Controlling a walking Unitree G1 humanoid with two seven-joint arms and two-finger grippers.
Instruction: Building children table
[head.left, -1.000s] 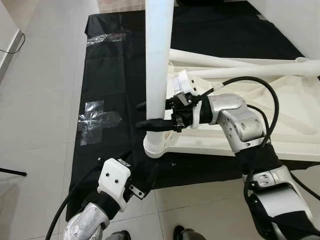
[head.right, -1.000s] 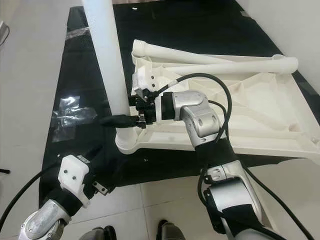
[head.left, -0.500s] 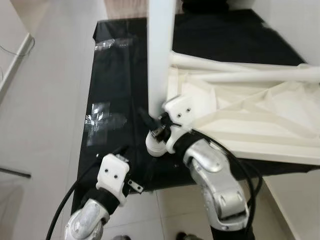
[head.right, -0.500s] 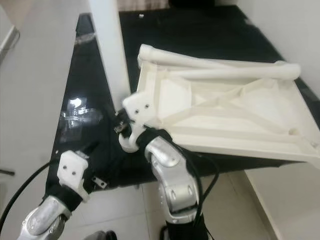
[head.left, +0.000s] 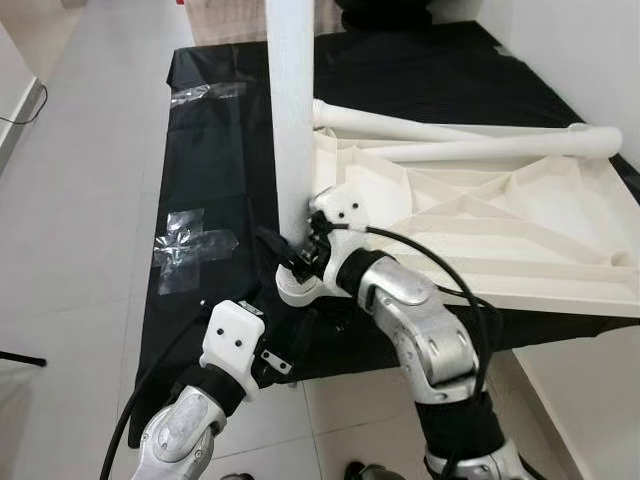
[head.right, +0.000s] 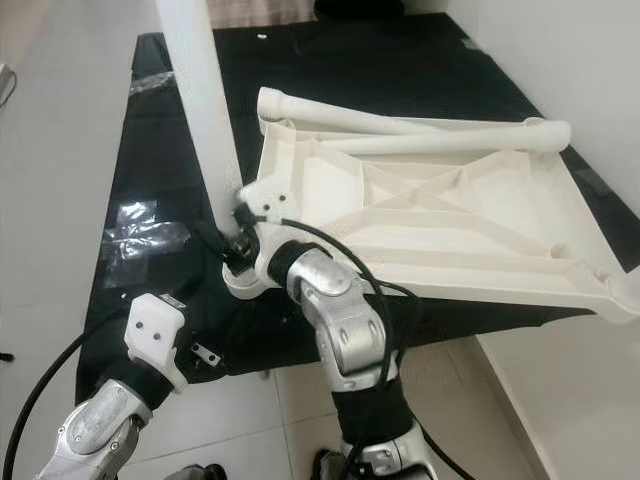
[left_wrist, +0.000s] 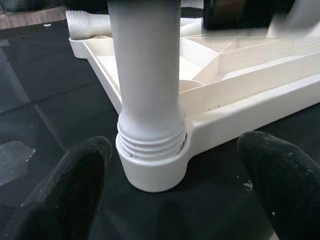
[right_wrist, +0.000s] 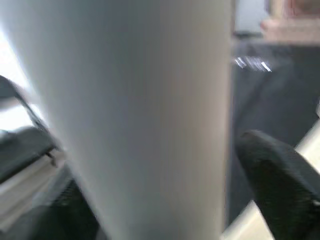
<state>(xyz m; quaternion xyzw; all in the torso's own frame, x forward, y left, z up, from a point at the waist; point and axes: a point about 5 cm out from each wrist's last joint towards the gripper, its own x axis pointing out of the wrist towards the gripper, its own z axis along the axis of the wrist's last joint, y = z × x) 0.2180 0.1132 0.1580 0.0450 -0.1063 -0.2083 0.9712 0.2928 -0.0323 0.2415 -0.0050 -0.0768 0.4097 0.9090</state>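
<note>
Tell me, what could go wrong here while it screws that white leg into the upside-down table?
The upright leg shows exposed threads above the corner socket, so it looks not fully seated and could cross-thread or wobble. The right claw is open low around a tall leg, so the top might lean. The left claw is open near the socket, not holding the tabletop, which might slide on the black sheet as the leg turns.

A black plastic sheet (head.left: 215, 150) covers a table above the pale tiled floor (head.left: 80, 200) through the middle of the frame, with clear tape patches (head.left: 185, 240) on its left part (shiny, crinkled). A white wall (head.left: 580, 50) fills the upper right, and a thin dark cable (head.left: 22, 105) lies at the far left edge
</note>
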